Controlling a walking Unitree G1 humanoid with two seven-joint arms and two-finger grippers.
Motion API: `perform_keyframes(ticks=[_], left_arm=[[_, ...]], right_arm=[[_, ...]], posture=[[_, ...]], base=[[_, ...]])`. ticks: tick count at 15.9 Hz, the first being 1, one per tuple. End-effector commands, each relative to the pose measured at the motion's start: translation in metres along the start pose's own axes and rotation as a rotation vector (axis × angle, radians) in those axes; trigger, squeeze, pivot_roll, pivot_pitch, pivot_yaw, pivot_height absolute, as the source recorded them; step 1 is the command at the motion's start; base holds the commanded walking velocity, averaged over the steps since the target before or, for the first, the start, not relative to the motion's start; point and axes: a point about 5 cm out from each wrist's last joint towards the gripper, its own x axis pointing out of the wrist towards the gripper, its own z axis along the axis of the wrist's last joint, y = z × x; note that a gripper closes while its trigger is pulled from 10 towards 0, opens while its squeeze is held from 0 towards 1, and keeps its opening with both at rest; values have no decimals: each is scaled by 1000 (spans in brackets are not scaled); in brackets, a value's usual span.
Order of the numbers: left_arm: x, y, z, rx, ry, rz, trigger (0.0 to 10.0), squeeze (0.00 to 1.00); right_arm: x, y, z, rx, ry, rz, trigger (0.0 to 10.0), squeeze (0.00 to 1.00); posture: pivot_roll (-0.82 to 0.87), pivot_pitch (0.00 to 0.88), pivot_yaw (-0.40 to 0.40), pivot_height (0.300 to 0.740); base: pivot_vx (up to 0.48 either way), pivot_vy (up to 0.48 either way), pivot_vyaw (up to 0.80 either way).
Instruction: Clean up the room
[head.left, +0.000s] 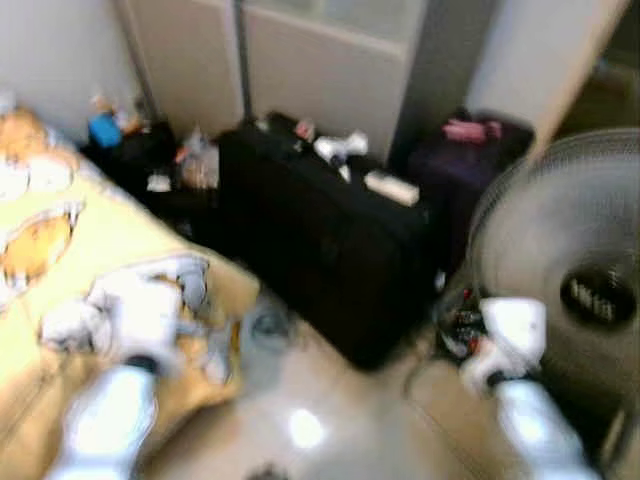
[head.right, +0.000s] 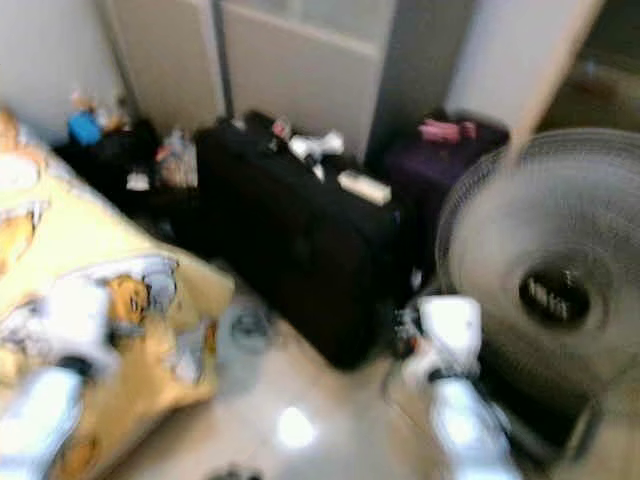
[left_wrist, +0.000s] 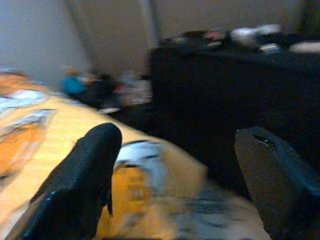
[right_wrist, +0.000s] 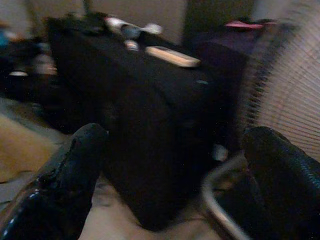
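**Blurred frame, both hands empty, nothing picked yet**

Head views are smeared, so I read this as mid-walk or mid-turn; details are rough.

Left hand (left_wrist: 175, 165) is spread wide with nothing between the fingers, hanging over the corner of the bed (head.left: 90, 250). Right hand (right_wrist: 175, 170) is likewise released and empty, low down between the black suitcase (head.left: 320, 240) and the standing fan (head.left: 575, 270).

Task names no single item. Nearest candidate, as I judge it, is the grey thing lying on the floor by the bed's near corner, just ahead of my left arm. Can't tell whether it is one piece or several.

Other clutter:
- small white objects (head.left: 345, 148) and a flat pale box (head.left: 392, 187) on top of the suitcase, probably light and rigid; too blurred to identify
- pink item (head.left: 470, 129) on a dark purple case (head.left: 460, 165) behind
- blue thing (head.left: 103, 130) and mixed bits in the far corner by the wall

Obstacles: the fan grille sits right beside my right arm and its base ring is near the fingers, so a snag risk. The floor gap between bed and suitcase is narrow, with something grey (head.left: 268, 325) lying in it.
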Motion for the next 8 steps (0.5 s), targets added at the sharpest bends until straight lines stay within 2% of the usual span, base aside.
perform_keyframes(ticks=[1,2,3,4,7,8], left_arm=[[3,-1,1,-44,16,18,10000,1000],[8,-7,-1,-70,51,-22,10000,0],[14,-13,6,-84,37,-59,10000,0],[20,-15,9,-71,22,-73,10000,0],[21,-19,14,-10,17,-107,10000,0],[20,-18,13,-17,25,-101,10000,0]], right_arm=[[0,-6,2,13,-3,-15,10000,1000],[4,1,-2,-14,7,27,10000,1000],[9,4,5,17,-11,24,10000,1000],[15,6,7,0,-14,23,10000,1000],[17,3,6,6,-16,-19,10000,1000],[17,1,7,14,-19,-51,10000,1000]], posture=[[13,0,-8,740],[25,0,-26,740],[24,0,-15,740],[4,0,-2,740],[24,0,-5,740],[7,0,3,740]], base=[[0,0,800],[0,0,800],[0,0,800],[0,0,800],[0,0,800],[0,0,0]])
